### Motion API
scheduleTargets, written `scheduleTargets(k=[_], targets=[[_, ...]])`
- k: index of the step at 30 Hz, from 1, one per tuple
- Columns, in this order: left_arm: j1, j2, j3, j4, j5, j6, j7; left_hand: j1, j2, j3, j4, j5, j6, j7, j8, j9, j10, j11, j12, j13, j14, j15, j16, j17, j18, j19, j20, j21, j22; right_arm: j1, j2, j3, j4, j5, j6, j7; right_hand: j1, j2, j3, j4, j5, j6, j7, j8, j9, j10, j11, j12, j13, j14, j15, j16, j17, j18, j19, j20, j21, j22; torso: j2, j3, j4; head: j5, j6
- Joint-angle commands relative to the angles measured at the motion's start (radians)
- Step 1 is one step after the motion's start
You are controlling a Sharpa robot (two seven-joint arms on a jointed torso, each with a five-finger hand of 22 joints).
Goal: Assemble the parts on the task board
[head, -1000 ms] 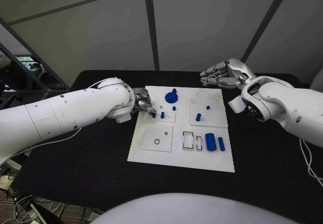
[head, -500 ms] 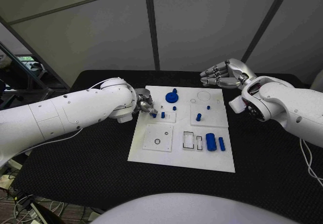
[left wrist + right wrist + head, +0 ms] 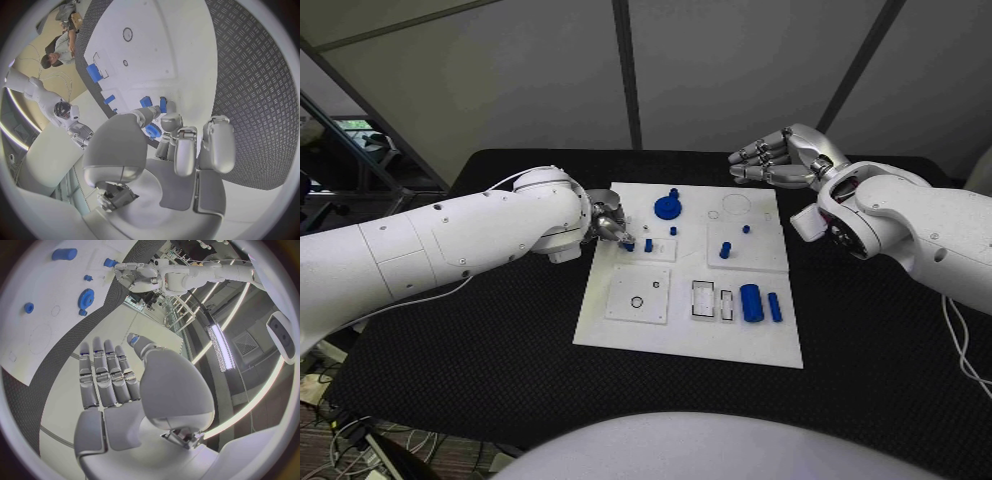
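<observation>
Where the white rectangular task board (image 3: 689, 330) lies mid-frame on the black table (image 3: 473, 360), you see the left hand (image 3: 607, 222) at its upper left edge, fingers curled together around a small blue peg (image 3: 153, 131); whether they truly clamp it you cannot tell. Your right hand (image 3: 779, 158) hovers at upper right beyond the board, fingers straight, slightly apart, empty. A blue toothed gear (image 3: 669, 208) sits top centre; two blue cylinders (image 3: 760, 303) lie lower right.
</observation>
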Motion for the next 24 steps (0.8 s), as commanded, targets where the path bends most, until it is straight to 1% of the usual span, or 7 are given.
scheduleTargets(k=[1, 14, 18, 21, 24], targets=[[-0.002, -0.002, -0.002, 0.002, -0.014, 0.023, -0.006, -0.007, 0.006, 0.136, -0.129, 0.004, 0.001, -0.006, 0.005, 0.004, 0.009, -0.003, 0.005, 0.001, 0.104, -0.008, 0.006, 0.263, -0.003, 0.002, -0.005, 0.004, 0.028, 0.002, 0.000, 0.001, 0.001, -0.002, 0.007, 0.004, -0.006, 0.002, -0.005, 0.001, 0.006, 0.000, 0.001, 0.000, 0.001, -0.008, -0.001, 0.003, -0.001, -0.006, -0.002, 0.002, -0.001, 0.006, 0.006, 0.002, -0.007, -0.001, 0.000, -0.0005, -0.0007, 0.001, 0.000], [-0.002, 0.003, -0.002, 0.005, -0.015, 0.021, -0.006, -0.013, 0.004, 0.143, -0.131, 0.004, 0.001, -0.007, 0.009, 0.006, 0.010, -0.004, 0.005, 0.000, 0.104, -0.008, 0.006, 0.263, -0.003, 0.003, -0.006, 0.006, 0.030, 0.001, 0.001, 0.001, 0.000, -0.002, 0.008, 0.004, -0.006, 0.002, -0.005, 0.001, 0.006, 0.000, 0.001, 0.000, 0.001, -0.008, -0.001, 0.003, -0.001, -0.006, -0.002, 0.002, -0.001, 0.006, 0.006, 0.002, -0.007, -0.001, 0.000, 0.0002, -0.0002, 0.000, -0.001], [-0.003, 0.007, -0.002, 0.004, -0.015, 0.023, -0.006, -0.015, 0.002, 0.144, -0.132, 0.003, 0.001, -0.007, 0.011, 0.007, 0.010, -0.004, 0.005, 0.001, 0.104, -0.009, 0.006, 0.263, -0.003, 0.003, -0.006, 0.006, 0.030, 0.001, 0.001, 0.001, 0.000, -0.002, 0.008, 0.004, -0.006, 0.002, -0.005, 0.001, 0.006, 0.000, 0.001, 0.000, 0.001, -0.008, -0.001, 0.003, -0.001, -0.006, -0.002, 0.002, -0.001, 0.006, 0.006, 0.002, -0.007, -0.001, -0.001, 0.0005, -0.0020, 0.001, -0.001], [-0.003, 0.011, -0.002, 0.001, -0.014, 0.033, -0.007, -0.020, 0.001, 0.147, -0.132, 0.003, 0.001, -0.008, 0.013, 0.008, 0.011, -0.004, 0.005, 0.000, 0.104, -0.009, 0.006, 0.263, -0.003, 0.004, -0.006, 0.006, 0.031, 0.001, 0.001, 0.001, 0.000, -0.002, 0.008, 0.005, -0.006, 0.002, -0.005, 0.001, 0.006, 0.000, 0.001, 0.000, 0.001, -0.008, -0.001, 0.003, -0.001, -0.006, -0.002, 0.002, -0.001, 0.006, 0.006, 0.002, -0.007, -0.001, 0.000, 0.0003, -0.0016, 0.000, -0.001], [-0.003, 0.015, -0.002, -0.004, -0.013, 0.055, -0.009, -0.026, 0.000, 0.147, -0.131, 0.002, 0.001, -0.009, 0.016, 0.009, 0.011, -0.004, 0.003, -0.002, 0.104, -0.009, 0.006, 0.263, -0.003, 0.004, -0.007, 0.006, 0.031, 0.002, 0.001, 0.001, 0.001, -0.002, 0.007, 0.005, -0.006, 0.002, -0.005, 0.001, 0.006, 0.000, 0.001, 0.000, 0.001, -0.008, -0.001, 0.003, -0.001, -0.006, -0.002, 0.002, -0.001, 0.006, 0.006, 0.002, -0.007, -0.001, -0.001, 0.0011, -0.0014, 0.000, -0.002]])
